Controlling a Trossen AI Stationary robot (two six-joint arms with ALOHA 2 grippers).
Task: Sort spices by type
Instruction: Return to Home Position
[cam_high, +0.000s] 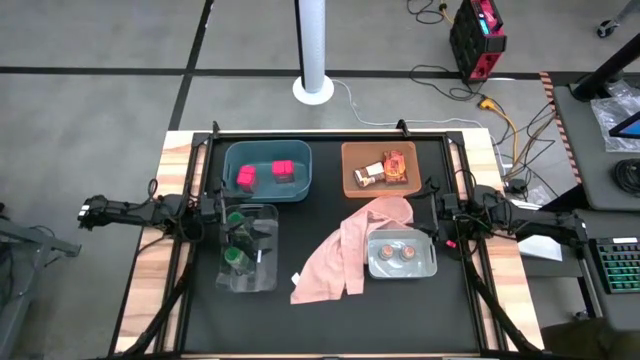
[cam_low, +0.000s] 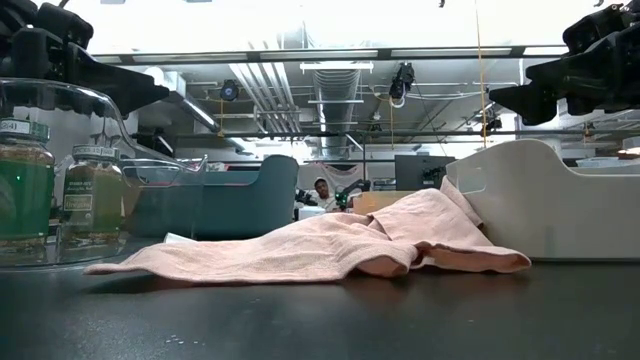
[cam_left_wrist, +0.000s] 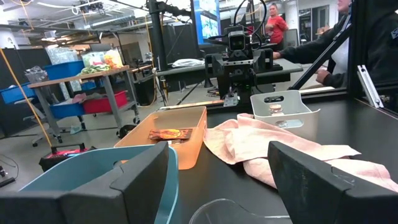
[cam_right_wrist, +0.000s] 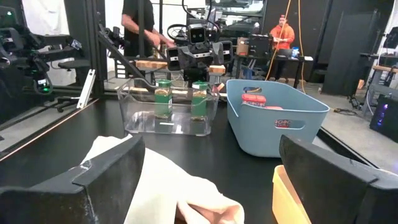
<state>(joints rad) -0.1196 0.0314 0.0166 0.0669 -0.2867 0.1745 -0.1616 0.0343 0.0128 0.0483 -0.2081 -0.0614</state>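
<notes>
Two dark jars with green lids (cam_high: 236, 240) stand in the clear bin (cam_high: 262, 270); the low view shows them as jars (cam_low: 60, 190), the right wrist view as jars (cam_right_wrist: 180, 98). Two bright pink boxes (cam_high: 265, 173) lie in the teal bin (cam_high: 300, 190). Orange-red and brown packets (cam_high: 383, 170) lie in the orange bin (cam_high: 350, 150). Two brownish jars with pinkish tops (cam_high: 396, 252) stand in the grey bin (cam_high: 428, 268). My left gripper (cam_left_wrist: 217, 180) hangs open above the gap between the teal and clear bins. My right gripper (cam_right_wrist: 211, 174) hangs open above the grey bin's far edge.
A large pink cloth (cam_high: 345, 250) lies crumpled mid-table, one end draped against the grey bin and near the orange bin. The black tabletop (cam_high: 330, 320) shows bare toward the near edge. People stand in the room beyond the table.
</notes>
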